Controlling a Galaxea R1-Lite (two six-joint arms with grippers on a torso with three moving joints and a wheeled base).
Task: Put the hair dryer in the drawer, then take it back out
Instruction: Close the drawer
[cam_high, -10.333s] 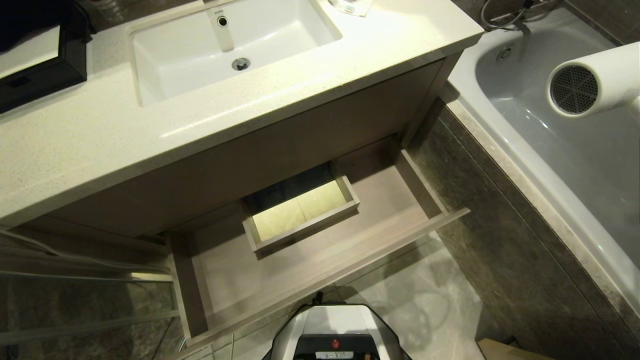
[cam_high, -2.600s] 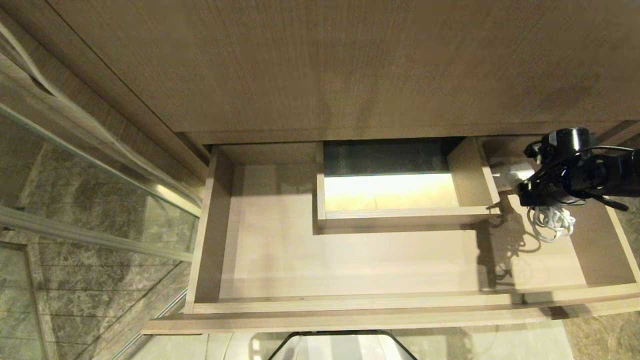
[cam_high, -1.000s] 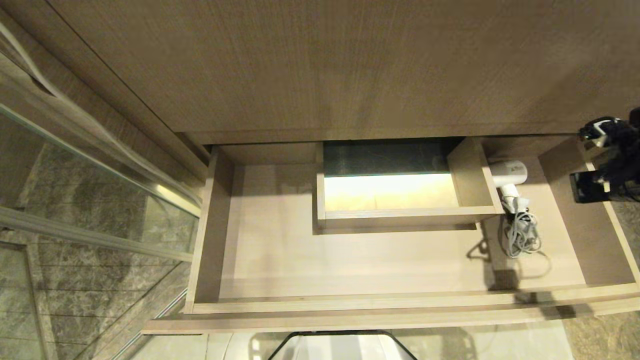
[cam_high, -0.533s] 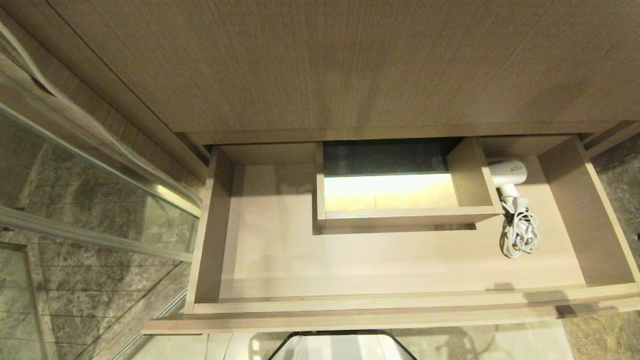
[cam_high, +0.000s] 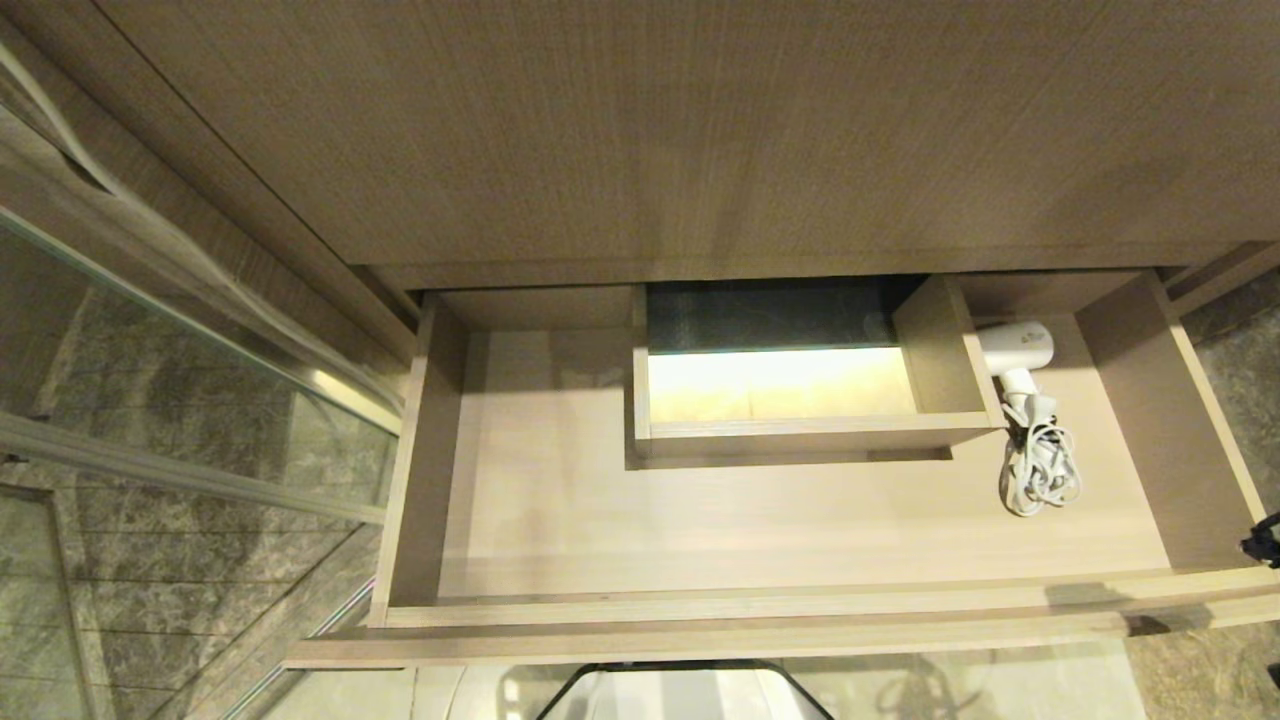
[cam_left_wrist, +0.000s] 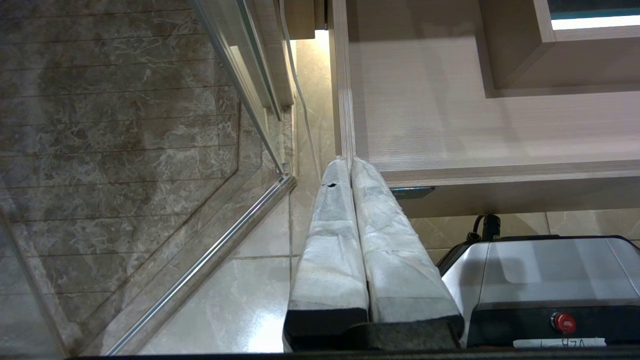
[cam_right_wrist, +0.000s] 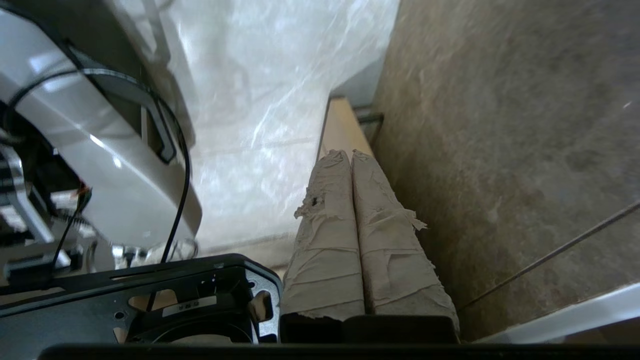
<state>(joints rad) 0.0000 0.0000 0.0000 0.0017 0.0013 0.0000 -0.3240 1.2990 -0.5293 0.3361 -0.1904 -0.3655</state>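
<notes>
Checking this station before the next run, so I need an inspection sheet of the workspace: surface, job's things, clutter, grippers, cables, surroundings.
Surface: drawer pulled open, floor mostly bare, boxed cutout at its back middle.
Job's things: hair dryer lies inside the drawer's right part, beside the cutout.
Clutter: nothing seen.
Grippers: left gripper shut, empty, by the drawer's front corner; right gripper shut, empty, outside the drawer.
Cables: dryer's bundled white cord on the drawer floor; thin white cable beside the cabinet.
Surroundings: wood cabinet front, glass panel, marble floor tiles.

Wood-grain cabinet front (cam_high: 640, 130), marble floor (cam_high: 150, 600), glass panel (cam_high: 190, 400)
</notes>
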